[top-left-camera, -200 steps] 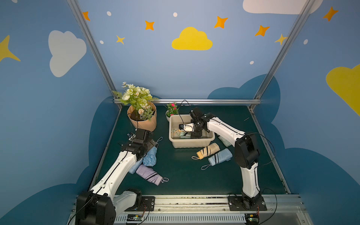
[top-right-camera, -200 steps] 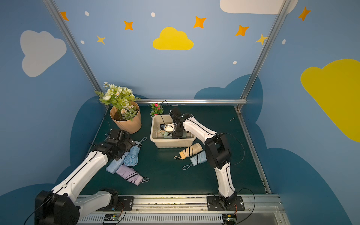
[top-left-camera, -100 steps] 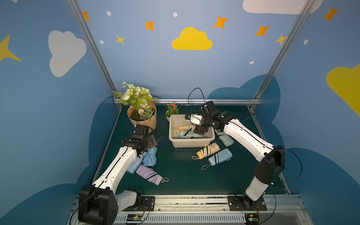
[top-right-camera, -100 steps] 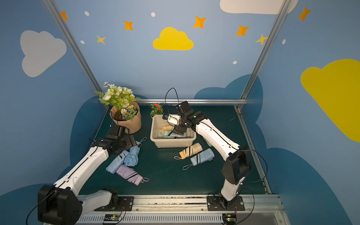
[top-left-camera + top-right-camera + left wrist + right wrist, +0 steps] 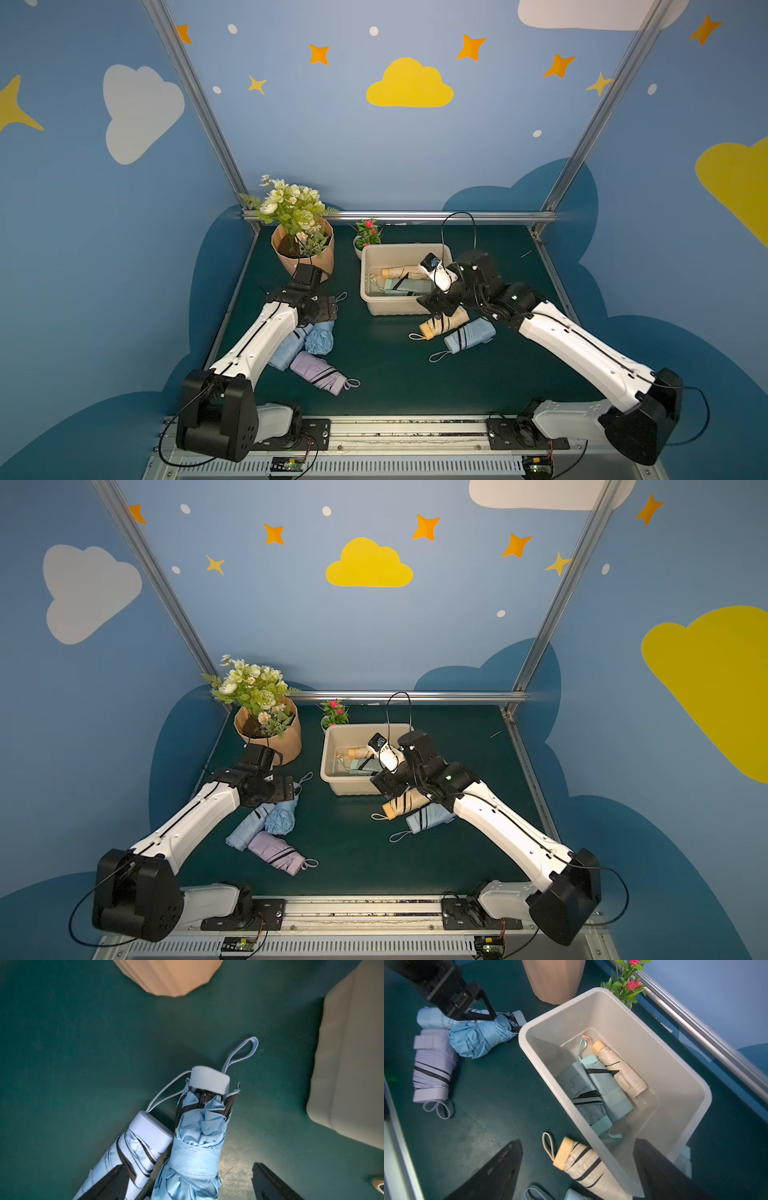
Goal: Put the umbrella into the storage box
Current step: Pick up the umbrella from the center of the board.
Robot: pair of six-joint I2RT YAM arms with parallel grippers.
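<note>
The right gripper (image 5: 577, 1169) hangs with its two black fingers (image 5: 496, 1167) spread wide and nothing pinched between them. It sits over the near right corner of the storage box (image 5: 654, 1039). Below the gap lies the striped cream umbrella (image 5: 581, 1163), folded on the green mat (image 5: 386, 374) just beside the box's near wall. Its yellow handle end and cord loop point left. Right against its near side lies a light blue umbrella (image 5: 469, 336), with its loop trailing toward the near left.

The box stands in the far middle of the mat. On its floor a plain cream umbrella (image 5: 618, 1072) lies along the far side. Against that lie the mint-green umbrellas (image 5: 600, 1088); whether there is one or two I cannot tell.

The left gripper (image 5: 190, 1185) is likewise spread and holds nothing. It is low over the cluster on the left of the mat. The crumpled sky-blue umbrella (image 5: 197, 1147) runs up between its fingers, handle end toward the far side. One finger is over the pale blue umbrella (image 5: 133, 1147), which lies against the sky-blue one on the left. Whether the fingers touch the fabric I cannot tell. A lilac umbrella (image 5: 318, 372) lies at the near side of these two, touching them, with its loop to the right.

Beyond the left gripper stands the ribbed tan flower pot (image 5: 303, 257) with white and green flowers. A small pot of pink flowers (image 5: 368, 235) stands just past the box's far left corner.
</note>
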